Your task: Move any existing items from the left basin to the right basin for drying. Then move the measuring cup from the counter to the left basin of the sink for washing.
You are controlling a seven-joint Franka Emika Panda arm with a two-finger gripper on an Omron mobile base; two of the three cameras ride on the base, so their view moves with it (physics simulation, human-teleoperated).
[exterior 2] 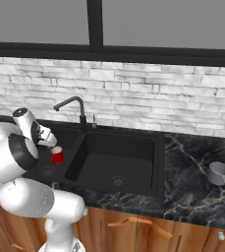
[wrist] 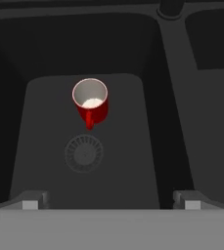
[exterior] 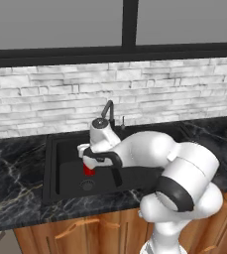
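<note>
The claw [wrist: 111, 200] is hanging above the left basin with its two dark fingertips [wrist: 31, 201] standing wide apart and nothing between them. In the hand view the tips are rising at the bottom edge, and the small red cylindrical cup with a white inside [wrist: 90, 103] is sitting ahead of them and a little toward the left tip, so it is not yet centred in the gap.

The red cup is standing upright, mouth open toward the camera, on the floor of the narrower squarish black basin [wrist: 40, 141]. It is just beyond the round grey drain [wrist: 84, 153], which is lying between the cup and the claw. A small red tab or handle seems to be pointing from the cup toward the drain, though it is too small to be sure.

In the left base view the hand is hovering directly over the cup [exterior: 89, 170], close but apart from it.

Beyond the central divider [wrist: 174, 97] the wider black basin [exterior 2: 116, 160] is waiting to the claw's right. Judged from this, the coming move is calling for a short shift forward and a descent straight down. The small grey metal measuring cup with a long straight handle [exterior 2: 220, 174] is lying well apart on the black marble tabletop [exterior 2: 192, 187], right of the sink.
</note>
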